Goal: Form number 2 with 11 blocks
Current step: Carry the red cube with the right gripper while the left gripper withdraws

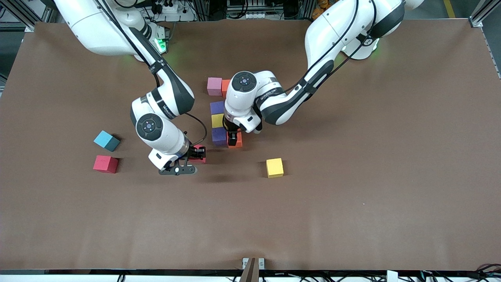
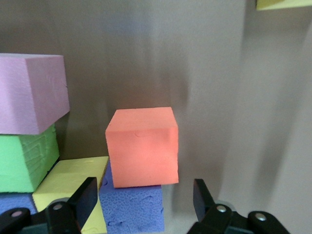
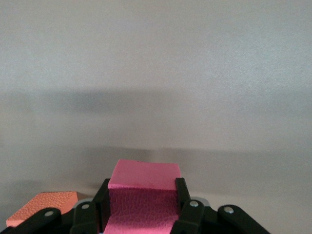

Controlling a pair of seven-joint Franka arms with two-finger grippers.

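Here, I see the right gripper [image 1: 194, 153] clamped on a pink block [image 3: 142, 197], at 8 o'clock of the unfinished number 2 [image 1: 220, 113]; left gripper [image 1: 233, 138] spread wide, flanking an orange block [image 2: 142, 146].

- Both arms are glossy white shells with black joint bands and round dark grey joint caps.
- Thin black cables run along each arm.
- Above each claw, small grey lettering marks a wrist link.
- The left claw [image 1: 233, 141] and right claw [image 1: 194, 154] have black fingers with silver screws.
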